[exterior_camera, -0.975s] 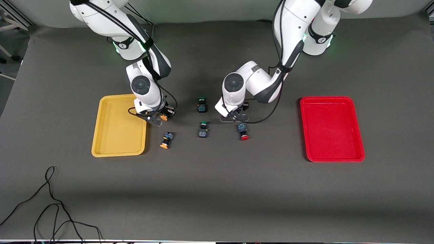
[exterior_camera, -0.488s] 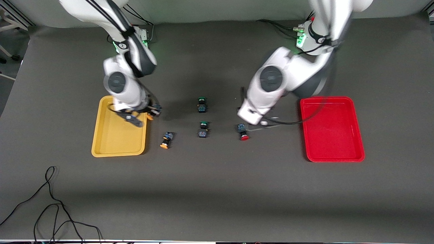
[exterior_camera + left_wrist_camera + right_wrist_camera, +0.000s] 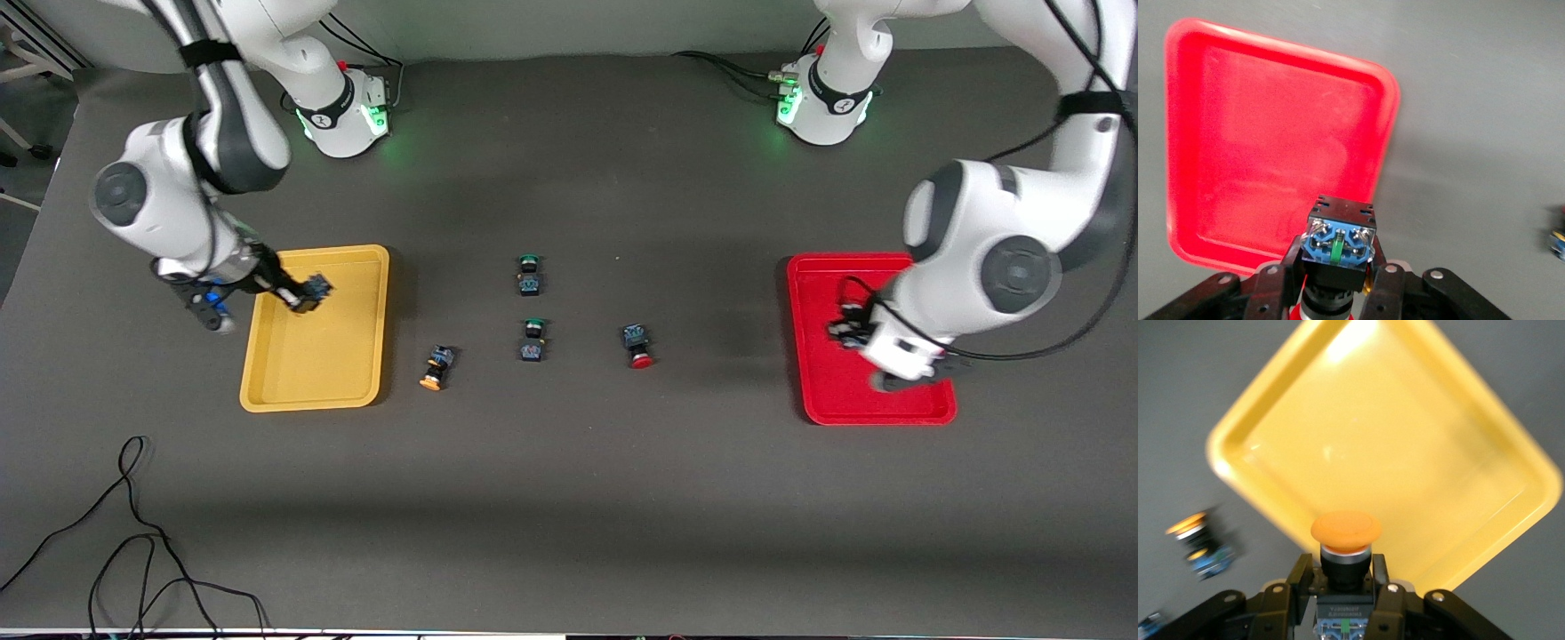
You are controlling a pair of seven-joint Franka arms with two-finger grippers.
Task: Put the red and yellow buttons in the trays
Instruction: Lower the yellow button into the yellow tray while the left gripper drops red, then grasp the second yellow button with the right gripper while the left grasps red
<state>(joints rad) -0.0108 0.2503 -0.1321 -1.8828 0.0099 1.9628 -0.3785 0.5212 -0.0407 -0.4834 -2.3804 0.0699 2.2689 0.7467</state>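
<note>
My right gripper is shut on a yellow-capped button and holds it over the yellow tray, at the tray's edge farthest from the front camera. My left gripper is shut on a black-and-blue button with a sliver of red cap showing, and holds it over the red tray. On the table lie one yellow button beside the yellow tray and one red button toward the red tray. Both trays hold nothing.
Two green-capped buttons lie mid-table between the yellow and red buttons. A loose black cable lies near the front edge at the right arm's end. Both arm bases stand along the table's edge farthest from the camera.
Both arms swung outward from mid-table with their buttons: the right gripper now hangs over the yellow tray, the left gripper over the red tray. The buttons on the table have not moved.
</note>
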